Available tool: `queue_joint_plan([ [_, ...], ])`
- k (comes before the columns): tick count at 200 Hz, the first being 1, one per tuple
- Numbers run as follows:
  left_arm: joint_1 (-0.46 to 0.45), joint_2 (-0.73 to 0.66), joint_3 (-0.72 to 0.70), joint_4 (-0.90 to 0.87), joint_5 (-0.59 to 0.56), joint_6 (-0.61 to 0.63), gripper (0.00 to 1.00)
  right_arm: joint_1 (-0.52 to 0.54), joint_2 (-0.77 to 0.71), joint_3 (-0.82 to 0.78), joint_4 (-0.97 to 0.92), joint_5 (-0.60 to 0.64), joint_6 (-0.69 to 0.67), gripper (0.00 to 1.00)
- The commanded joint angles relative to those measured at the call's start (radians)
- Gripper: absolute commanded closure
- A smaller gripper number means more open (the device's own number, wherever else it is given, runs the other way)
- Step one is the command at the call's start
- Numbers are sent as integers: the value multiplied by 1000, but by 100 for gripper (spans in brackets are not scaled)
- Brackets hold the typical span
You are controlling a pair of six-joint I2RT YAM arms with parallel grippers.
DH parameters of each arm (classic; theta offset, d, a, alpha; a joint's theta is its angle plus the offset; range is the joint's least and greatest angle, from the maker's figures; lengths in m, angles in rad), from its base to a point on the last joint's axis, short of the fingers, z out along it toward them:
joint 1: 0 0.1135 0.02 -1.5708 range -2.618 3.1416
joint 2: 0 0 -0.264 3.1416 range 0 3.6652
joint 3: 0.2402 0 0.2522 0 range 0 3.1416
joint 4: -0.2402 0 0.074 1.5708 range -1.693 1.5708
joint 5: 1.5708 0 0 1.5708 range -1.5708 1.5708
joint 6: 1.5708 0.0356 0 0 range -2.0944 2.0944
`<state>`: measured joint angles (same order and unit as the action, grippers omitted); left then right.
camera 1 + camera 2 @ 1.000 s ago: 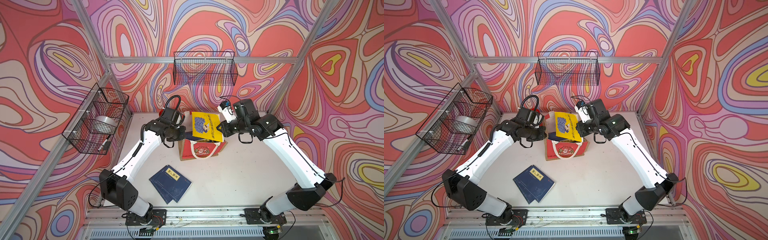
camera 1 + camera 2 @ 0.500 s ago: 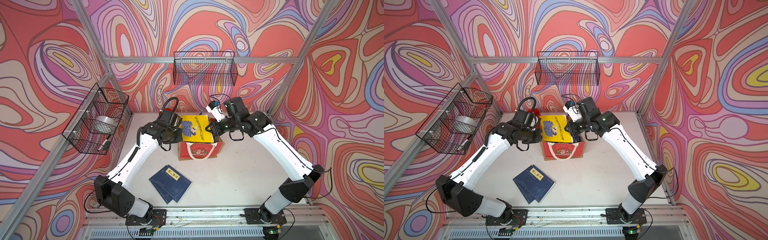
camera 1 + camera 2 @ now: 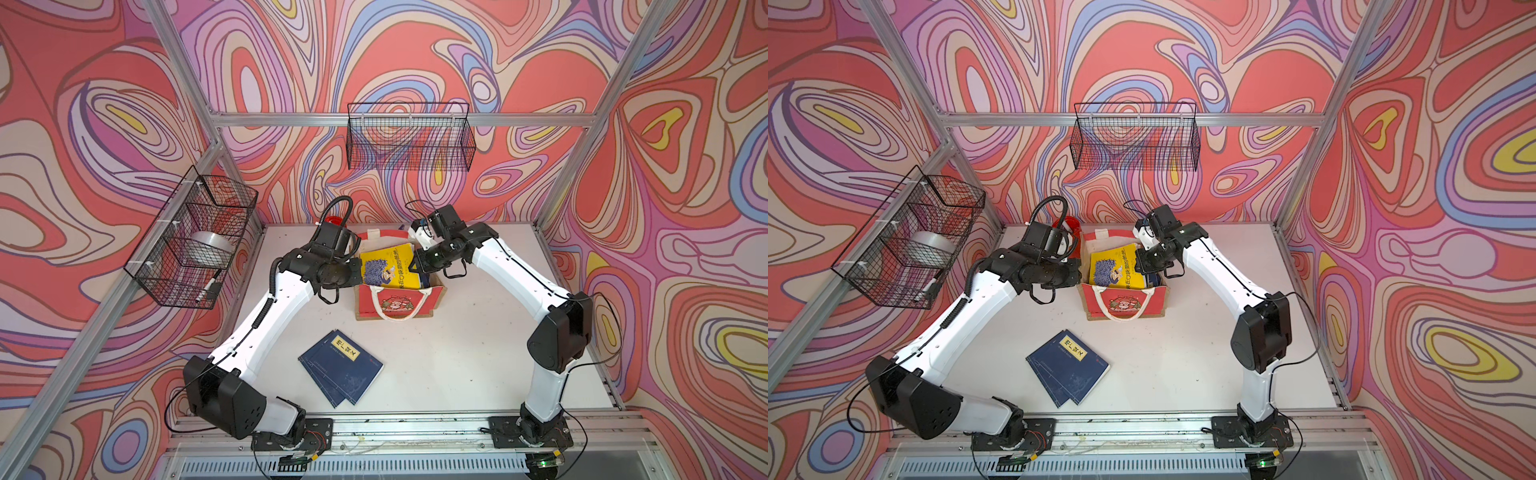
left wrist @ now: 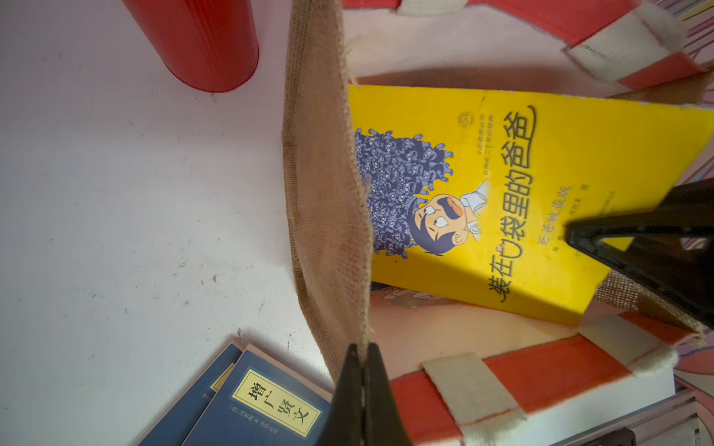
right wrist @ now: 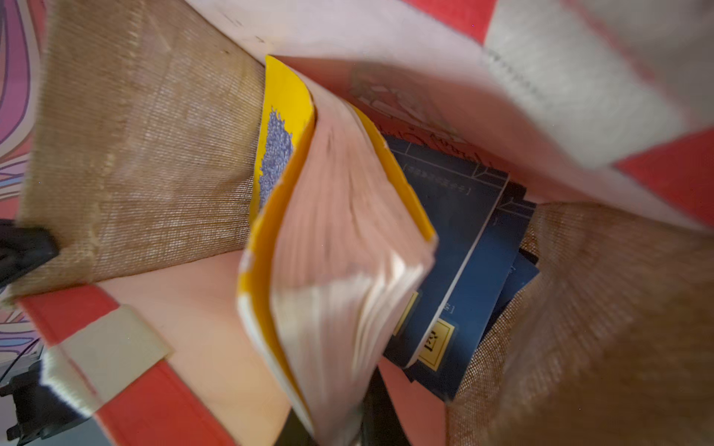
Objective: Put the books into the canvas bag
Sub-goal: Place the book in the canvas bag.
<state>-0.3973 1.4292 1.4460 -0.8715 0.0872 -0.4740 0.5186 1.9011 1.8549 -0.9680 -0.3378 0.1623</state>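
left wrist view: my left hand point(image 4: 363, 357) is clenched on the coarse burlap wall of the canvas bag point(image 4: 324, 173); right wrist view: my right hand point(image 3: 417, 266) grasps the yellow book point(image 4: 521, 162), pages fanned, thin navy books point(image 5: 456, 231) below it.

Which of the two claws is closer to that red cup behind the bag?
Left. The left gripper pinches a side wall of the canvas bag, the one facing the red cup. The right gripper grips the yellow book over the bag's opposite side, farther away.

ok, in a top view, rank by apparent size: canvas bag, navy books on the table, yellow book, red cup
1. canvas bag
2. navy books, yellow book: too close to rank, yellow partly hidden
3. red cup, mostly behind the left arm
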Motion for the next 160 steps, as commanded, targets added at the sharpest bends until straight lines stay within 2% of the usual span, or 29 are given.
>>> queue_joint_plan([
  [1,25,-39,-19,-52,-19,14,100,1,19,55,21,1,17,70],
  [24,36,-52,-30,-43,-14,11,100,1,-14,40,31,46,23,45],
  [63,58,-65,-33,-26,19,7,100,3,-123,28,33,76,-9,32],
  [73,64,-71,-35,-16,31,7,100,8,-207,-14,67,76,-18,27],
  [85,65,-72,-29,-8,61,14,100,16,-275,-55,81,88,-24,9],
  [113,65,-80,-24,3,101,18,100,65,-398,-159,66,84,-21,4],
  [137,81,-125,-48,28,90,6,100,226,-513,-335,159,126,-10,4],
  [160,163,-184,-82,8,103,-15,77,400,-617,-548,315,194,97,4],
])
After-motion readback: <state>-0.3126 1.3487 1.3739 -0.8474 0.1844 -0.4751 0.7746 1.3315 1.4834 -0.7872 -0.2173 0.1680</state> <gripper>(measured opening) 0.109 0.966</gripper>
